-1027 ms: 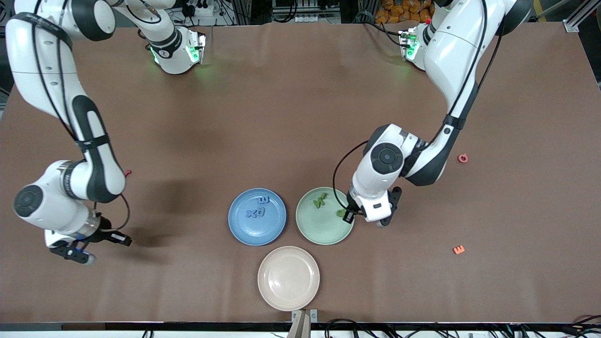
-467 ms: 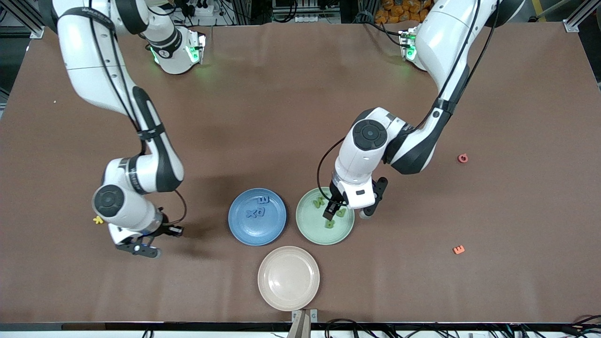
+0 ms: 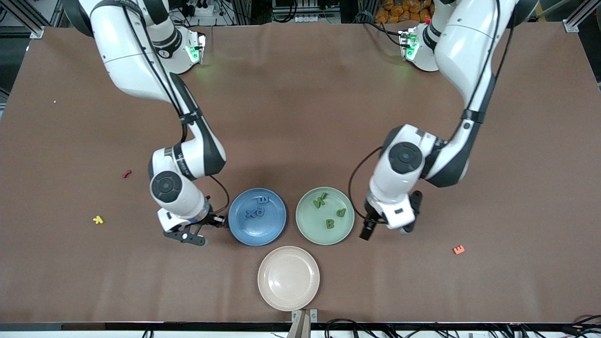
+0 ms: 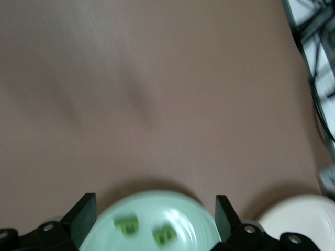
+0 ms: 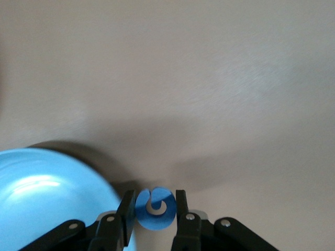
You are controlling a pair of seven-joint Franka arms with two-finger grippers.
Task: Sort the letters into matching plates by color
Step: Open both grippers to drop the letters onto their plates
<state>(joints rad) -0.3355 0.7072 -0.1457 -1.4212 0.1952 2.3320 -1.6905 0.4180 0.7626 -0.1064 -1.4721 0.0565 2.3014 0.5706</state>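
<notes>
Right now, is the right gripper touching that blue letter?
Touching. The right wrist view shows the right gripper with both fingers pressed against the sides of the blue letter, no gap, beside the blue plate.

The left wrist view is smeared by motion: the two green letters [image 4: 141, 230] between the left gripper [image 4: 156, 215] fingers read only as blurred blobs on the mint plate [image 4: 157, 206], cut off by the picture's edge. A beige plate [image 4: 298, 219] just outside one finger is also cropped. In the right wrist view, the blue plate [image 5: 47, 198] is cropped beside the fingers.
</notes>
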